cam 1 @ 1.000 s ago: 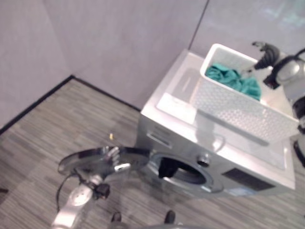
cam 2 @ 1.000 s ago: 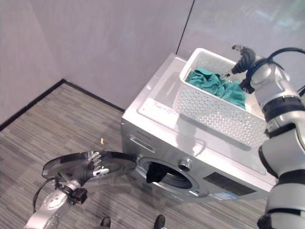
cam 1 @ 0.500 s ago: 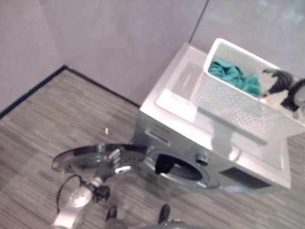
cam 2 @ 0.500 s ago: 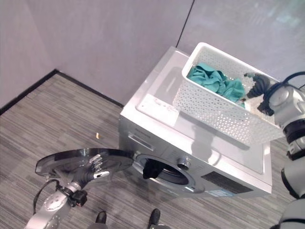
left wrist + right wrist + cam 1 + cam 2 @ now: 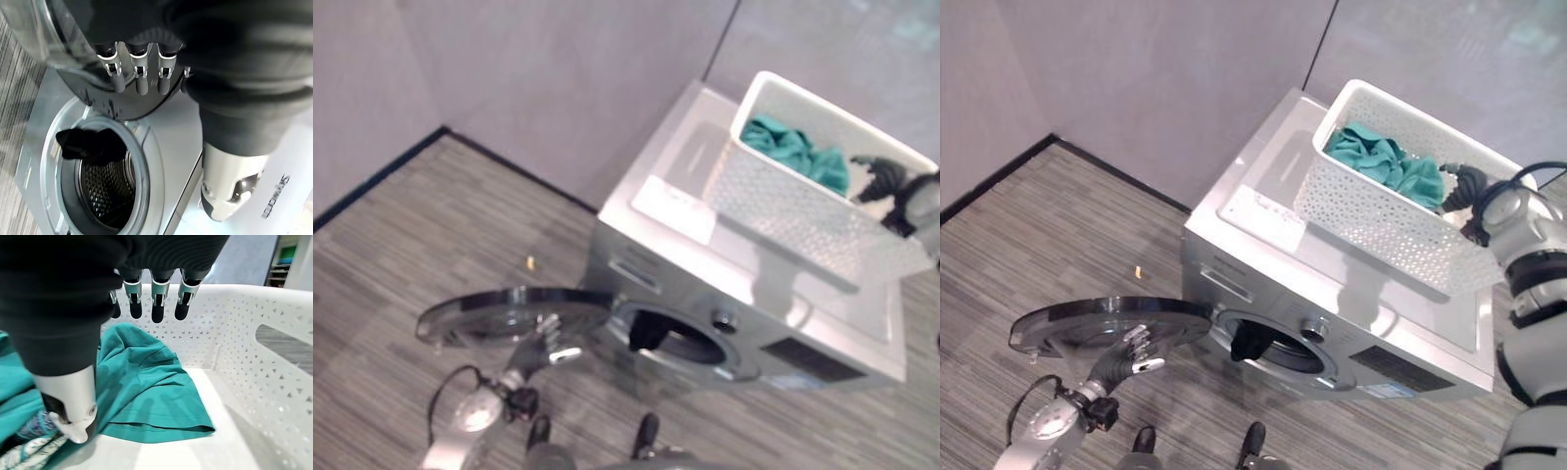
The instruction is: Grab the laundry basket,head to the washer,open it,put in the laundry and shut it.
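The basket [image 5: 1386, 225] is sitting on top of the washer [image 5: 1332, 294], toward its right rear. Teal laundry [image 5: 1381, 166] is lying inside the basket, with patterned cloth [image 5: 29, 450] beside it. The right hand [image 5: 1464, 191] is reaching into the basket above the laundry, fingers [image 5: 159, 303] relaxed and gripping nothing. The washer door [image 5: 1102, 328] is standing swung fully open to the left. The left hand [image 5: 1131, 352] is resting against the door with fingers [image 5: 139, 73] extended, not curled. A dark garment [image 5: 90, 144] is hanging over the drum opening rim.
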